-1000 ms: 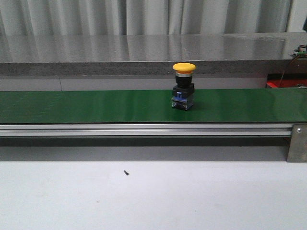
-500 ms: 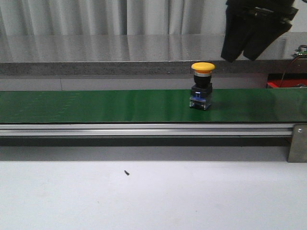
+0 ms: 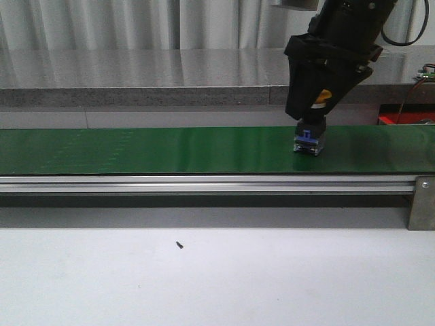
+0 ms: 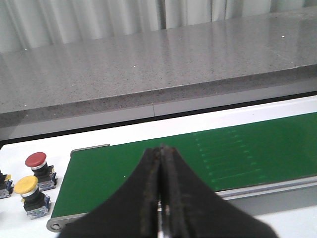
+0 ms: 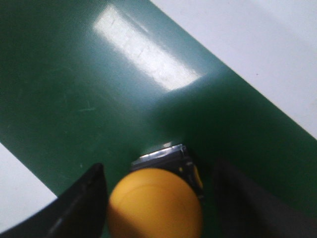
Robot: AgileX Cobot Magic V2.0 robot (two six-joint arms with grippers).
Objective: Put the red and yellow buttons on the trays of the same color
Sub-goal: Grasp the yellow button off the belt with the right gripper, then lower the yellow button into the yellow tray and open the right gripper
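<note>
A yellow button [image 3: 309, 142] with a black and blue base stands upright on the green belt [image 3: 136, 149], right of centre. My right gripper [image 3: 318, 109] has come down over it and is open. The wrist view shows the yellow button's cap [image 5: 155, 203] between the two fingers [image 5: 84, 203], with a gap on the far side. My left gripper [image 4: 161, 148] is shut and empty, held above the belt's end. Beyond that end, a red button [image 4: 36, 159] and another yellow button [image 4: 26, 185] stand on the white table. The trays are out of view.
The belt's metal rail [image 3: 204, 183] runs along its front, with a bracket [image 3: 421, 204] at the right. A grey stone ledge [image 3: 170, 75] lies behind. A red strip [image 3: 401, 119] shows at the far right; I cannot tell what it is.
The yellow button has travelled to the right along the belt. My right gripper entered from the upper right and dropped down around the button's cap.
</note>
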